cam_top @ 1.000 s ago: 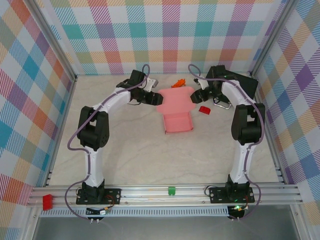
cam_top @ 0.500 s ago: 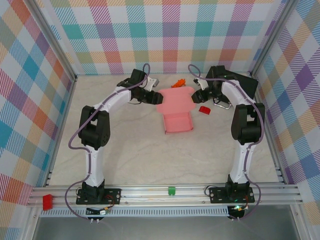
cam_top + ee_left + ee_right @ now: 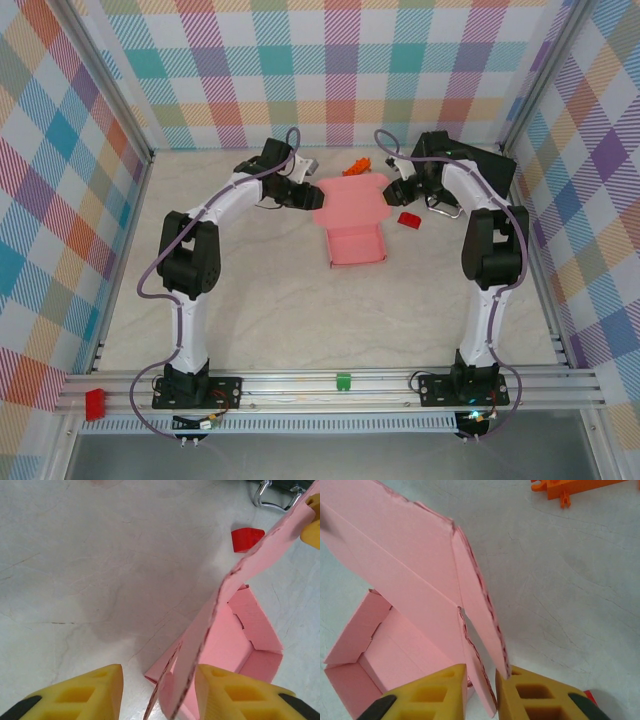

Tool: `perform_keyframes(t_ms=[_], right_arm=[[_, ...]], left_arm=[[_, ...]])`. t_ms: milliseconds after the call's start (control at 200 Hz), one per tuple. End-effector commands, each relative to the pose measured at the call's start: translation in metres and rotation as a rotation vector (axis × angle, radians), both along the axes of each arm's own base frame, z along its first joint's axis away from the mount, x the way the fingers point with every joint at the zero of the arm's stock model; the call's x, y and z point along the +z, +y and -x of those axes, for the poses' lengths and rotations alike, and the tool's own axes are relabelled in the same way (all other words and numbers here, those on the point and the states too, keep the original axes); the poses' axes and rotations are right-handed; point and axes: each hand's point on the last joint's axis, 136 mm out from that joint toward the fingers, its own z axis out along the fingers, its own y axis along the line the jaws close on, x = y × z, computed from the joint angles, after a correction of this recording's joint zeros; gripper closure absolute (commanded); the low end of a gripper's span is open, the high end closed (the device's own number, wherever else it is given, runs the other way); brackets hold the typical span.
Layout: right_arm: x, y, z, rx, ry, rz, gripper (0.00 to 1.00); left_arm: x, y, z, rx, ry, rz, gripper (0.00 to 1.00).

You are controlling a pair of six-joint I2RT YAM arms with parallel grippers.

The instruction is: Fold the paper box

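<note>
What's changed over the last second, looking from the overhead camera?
Nothing visibly moved from above. The left gripper and right gripper stay at opposite ends of the raised lid of the paper box; the small red object lies unmoved.

One pink thin cardboard paper box (image 3: pixel 355 240), one small red block (image 3: pixel 409 218), one orange plastic piece (image 3: pixel 357 163), one black hard case (image 3: pixel 497 165)

On table (image 3: pixel 300 310), paper box (image 3: pixel 355 238) centre-far; left gripper (image 3: pixel 308 197) at its left edge, right gripper (image 3: pixel 393 190) at right edge. Right of box, small wedge (image 3: pixel 409 218); behind box, plastic piece (image 3: pixel 358 166).
</note>
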Motion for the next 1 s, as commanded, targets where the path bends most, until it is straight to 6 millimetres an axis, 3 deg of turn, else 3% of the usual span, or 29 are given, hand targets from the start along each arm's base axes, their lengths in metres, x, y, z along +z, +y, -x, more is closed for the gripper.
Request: perform_keyframes(t_ms=[0,495,710,995], right_arm=[[0.019,0.006,0.003,0.025,-0.049,-0.005,0.79],[0.031,0.011,0.007,-0.006,-0.11,0.014,0.92],[0.027,0.01,0.003,-0.146,-0.115,0.076,0.95],[0.02,0.016,0.005,-0.337,-0.167,0.11,0.97]], left_arm=[[0.008,-0.004,0.004,-0.023,0.006,0.009,0.64],[0.015,-0.003,0.005,-0.004,-0.012,-0.039,0.86],[0.024,-0.001,-0.002,0.066,-0.046,-0.073,1.0],[0.034,0.0,-0.005,0.14,-0.107,-0.107,1.0]])
